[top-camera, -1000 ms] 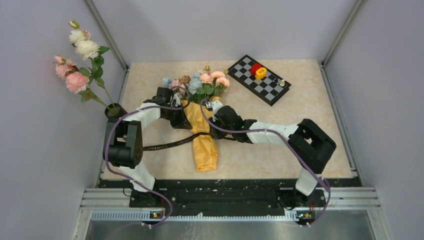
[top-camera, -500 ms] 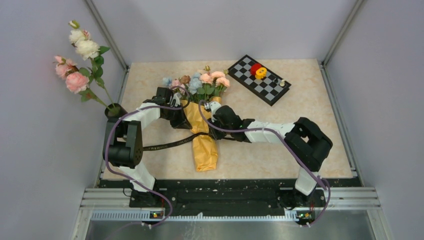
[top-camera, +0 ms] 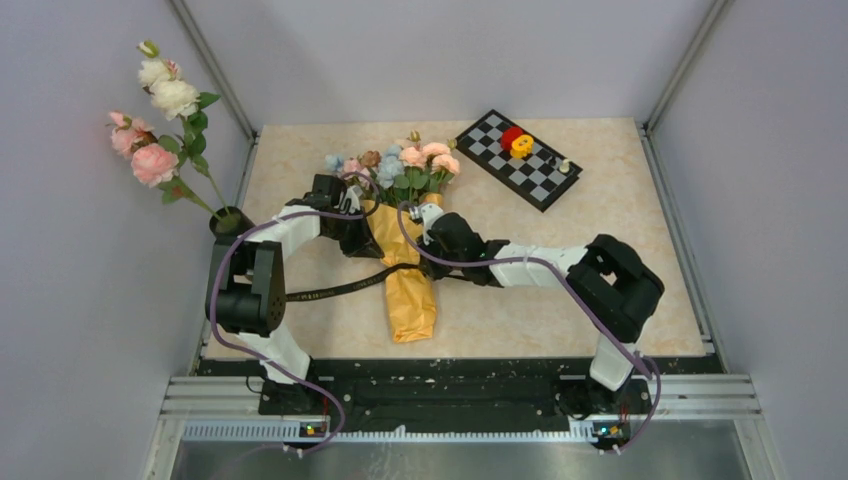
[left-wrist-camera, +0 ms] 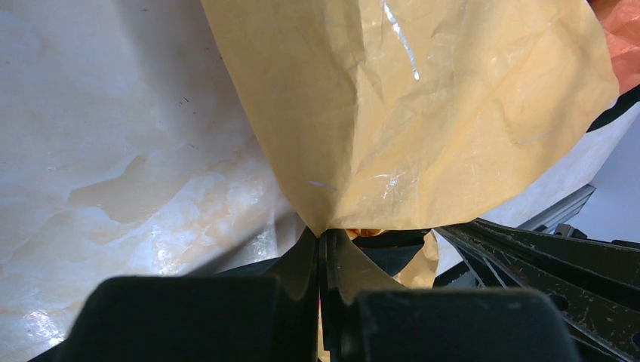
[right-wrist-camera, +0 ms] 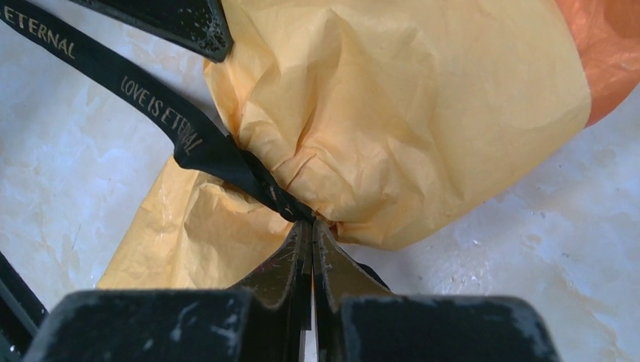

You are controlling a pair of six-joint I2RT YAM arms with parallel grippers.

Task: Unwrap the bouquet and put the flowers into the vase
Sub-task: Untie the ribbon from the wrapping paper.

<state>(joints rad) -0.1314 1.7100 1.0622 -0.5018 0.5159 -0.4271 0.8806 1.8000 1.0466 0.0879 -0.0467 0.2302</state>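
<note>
The bouquet [top-camera: 408,275] lies mid-table in orange-yellow paper [left-wrist-camera: 407,113], its small pastel flowers [top-camera: 400,165] pointing to the far side. A black ribbon [right-wrist-camera: 162,113] printed "LOVE IS ETERNAL" cinches the paper's waist, and its loose end [top-camera: 330,290] trails left. From the left, my left gripper [left-wrist-camera: 323,234] is shut on a fold of the paper. My right gripper [right-wrist-camera: 309,223] comes from the right and is shut at the tie, pinching the ribbon where it crosses the paper. The black vase [top-camera: 229,222] stands at the table's left edge.
Long-stemmed pink and white roses [top-camera: 155,110] rise from the vase against the left wall. A chessboard [top-camera: 518,158] with a red and a yellow piece lies at the far right. Both arms crowd the bouquet's waist.
The right gripper's jaws have closed on the ribbon at the tie, and its arm has edged a little left. The left gripper and the bouquet have stayed put.
</note>
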